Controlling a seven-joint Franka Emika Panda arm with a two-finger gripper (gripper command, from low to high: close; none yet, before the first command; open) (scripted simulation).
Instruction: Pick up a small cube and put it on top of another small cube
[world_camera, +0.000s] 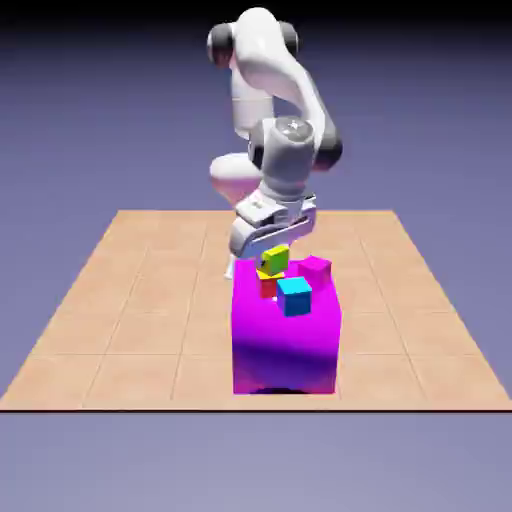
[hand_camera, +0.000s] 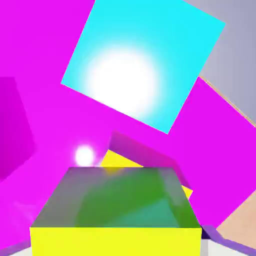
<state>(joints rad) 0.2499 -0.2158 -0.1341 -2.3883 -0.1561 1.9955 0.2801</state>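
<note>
While a cyan cube (world_camera: 294, 297) crowds in just beside and a magenta cube (world_camera: 315, 271) sits near on the big magenta block (world_camera: 285, 345), the jaws (world_camera: 266, 264) grip the plain yellow cube (hand_camera: 116, 242), slightly tilted, at the yellow-topped red cube's top (world_camera: 269, 286).
</note>
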